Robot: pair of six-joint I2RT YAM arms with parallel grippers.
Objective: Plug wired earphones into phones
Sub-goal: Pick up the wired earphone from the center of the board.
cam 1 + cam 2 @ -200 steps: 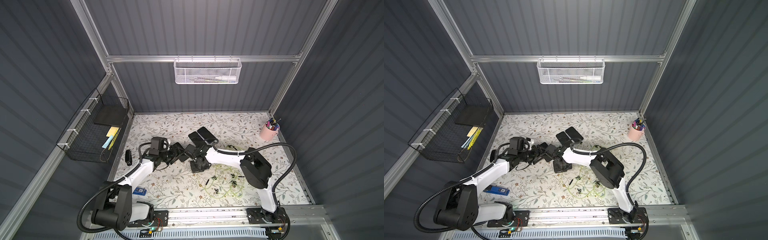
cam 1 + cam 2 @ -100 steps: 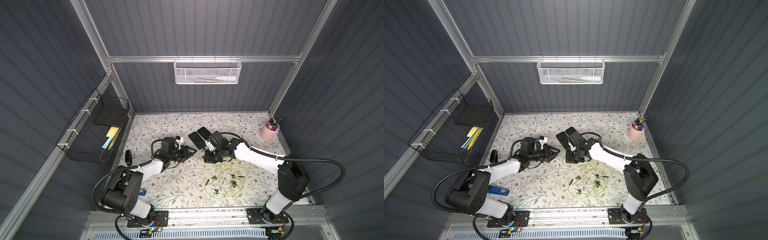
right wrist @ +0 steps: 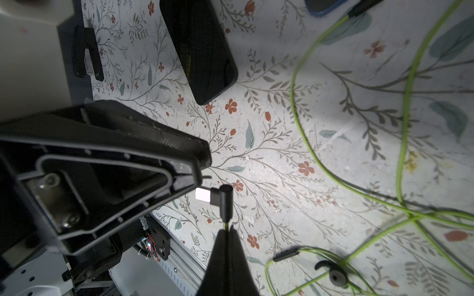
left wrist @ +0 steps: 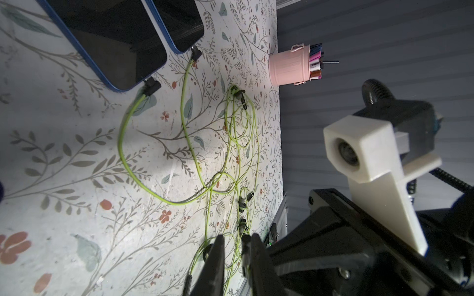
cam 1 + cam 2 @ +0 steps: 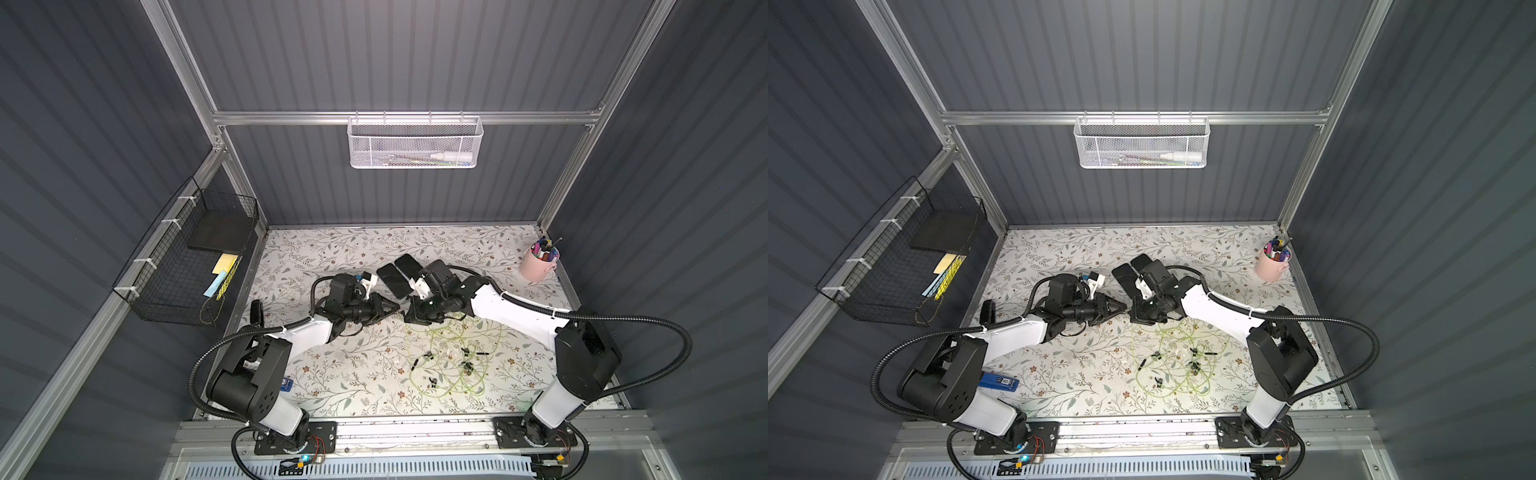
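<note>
Now: left gripper (image 4: 237, 258) at centre, jaws a narrow slit apart, tip beside the plug (image 3: 223, 200); contact unclear. Right gripper (image 3: 227, 237) pressed together, pinching the wired earphones (image 5: 465, 365) cable behind that plug; loops lie on the floral mat (image 5: 332, 374), front-right. Phones (image 5: 392, 279) just behind. Right elbow swung outward since a second ago.

Bench: floral-patterned top (image 5: 357, 374).
Middle, toward back edge: three phones (image 5: 392, 279), side by side.
Right of middle: wired earphones (image 5: 449, 365), looped tangle.
Far right corner: pink cup (image 5: 538, 266) of pens.
Left edge: small black object (image 5: 257, 312).
</note>
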